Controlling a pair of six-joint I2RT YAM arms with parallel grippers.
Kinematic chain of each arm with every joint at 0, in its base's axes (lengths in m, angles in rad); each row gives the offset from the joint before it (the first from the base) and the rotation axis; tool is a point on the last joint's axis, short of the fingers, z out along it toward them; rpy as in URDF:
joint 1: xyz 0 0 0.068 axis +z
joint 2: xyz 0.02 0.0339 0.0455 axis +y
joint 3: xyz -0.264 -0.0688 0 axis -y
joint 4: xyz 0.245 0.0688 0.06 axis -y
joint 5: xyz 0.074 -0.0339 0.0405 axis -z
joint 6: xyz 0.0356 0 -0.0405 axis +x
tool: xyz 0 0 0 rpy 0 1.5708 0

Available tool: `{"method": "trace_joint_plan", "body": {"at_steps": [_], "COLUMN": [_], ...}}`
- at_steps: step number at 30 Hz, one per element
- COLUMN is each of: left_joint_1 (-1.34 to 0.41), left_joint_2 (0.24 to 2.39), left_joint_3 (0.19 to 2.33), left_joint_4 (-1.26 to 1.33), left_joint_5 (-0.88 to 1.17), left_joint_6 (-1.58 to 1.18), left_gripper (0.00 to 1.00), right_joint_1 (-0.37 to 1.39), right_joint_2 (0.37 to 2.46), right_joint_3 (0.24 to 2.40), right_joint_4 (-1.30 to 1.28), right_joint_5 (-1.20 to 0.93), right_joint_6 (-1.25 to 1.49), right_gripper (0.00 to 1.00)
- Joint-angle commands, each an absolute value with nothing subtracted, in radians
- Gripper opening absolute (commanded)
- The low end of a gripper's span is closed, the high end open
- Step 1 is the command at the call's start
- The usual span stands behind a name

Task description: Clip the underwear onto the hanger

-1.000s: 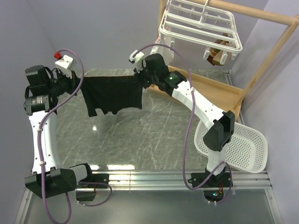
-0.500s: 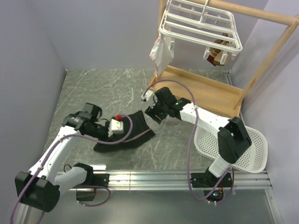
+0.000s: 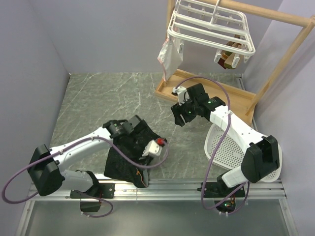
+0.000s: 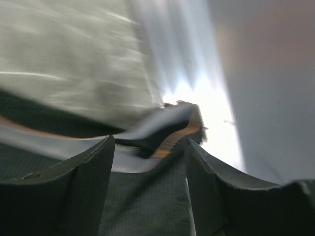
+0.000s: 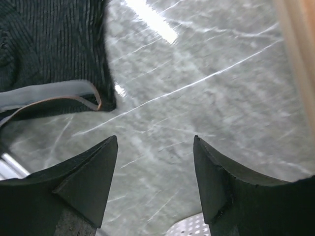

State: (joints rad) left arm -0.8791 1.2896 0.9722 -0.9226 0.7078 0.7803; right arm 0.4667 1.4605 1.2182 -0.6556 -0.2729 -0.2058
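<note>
The black underwear (image 3: pixel 129 156) lies crumpled on the marble table near the front edge. In the right wrist view the underwear (image 5: pixel 49 44) and its grey, orange-edged waistband (image 5: pixel 44 96) show at upper left. My left gripper (image 3: pixel 142 151) is low over the garment. Its jaws are open (image 4: pixel 150 147), with the fabric (image 4: pixel 142 196) lying loose between them and the orange trim (image 4: pixel 172 142) just beyond. My right gripper (image 3: pixel 179 116) hangs open (image 5: pixel 155 147) over bare marble, to the right of the garment and apart from it. The white hanger (image 3: pixel 211 27) hangs from the wooden frame at the top right.
A translucent pouch (image 3: pixel 167 54) and a small brown item (image 3: pixel 226 56) are clipped to the hanger. The wooden frame's tray base (image 3: pixel 216 96) lies behind my right gripper. A white perforated basket (image 3: pixel 248 152) sits at the right, its rim (image 5: pixel 189 228) in the right wrist view.
The underwear, first stretched in the air between both shut grippers, has come down onto the table. Both grippers have opened and let go. The right one has drawn away to the right.
</note>
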Motion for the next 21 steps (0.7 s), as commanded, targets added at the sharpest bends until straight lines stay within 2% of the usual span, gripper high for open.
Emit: {"method": "trace_joint_plan", "body": {"at_steps": [1, 7, 15, 19, 21], "left_joint_1": [-0.807, -0.637, -0.574, -0.56, -0.542], "left_joint_2": [1.321, 1.452, 1.667, 1.768, 1.84], "left_joint_3": [1.1, 1.078, 1.129, 1.149, 1.183], "left_joint_4": [-0.804, -0.652, -0.526, -0.483, -0.473], "left_joint_5": [0.635, 0.416, 0.417, 0.364, 0.312], "left_joint_6": [0.749, 0.929, 1.043, 1.014, 0.973], "left_gripper": [0.63, 0.62, 0.59, 0.52, 0.44], "right_joint_1": [0.445, 0.419, 0.387, 0.379, 0.374], "right_joint_2": [1.407, 1.385, 1.371, 1.368, 1.37], "right_joint_3": [1.21, 1.164, 1.16, 1.164, 1.169], "right_joint_4": [-0.692, -0.684, -0.696, -0.707, -0.713], "right_joint_5": [-0.336, -0.367, -0.379, -0.377, -0.376], "right_joint_6": [-0.152, -0.127, -0.118, -0.124, -0.127], "right_gripper": [0.7, 0.68, 0.67, 0.66, 0.67]}}
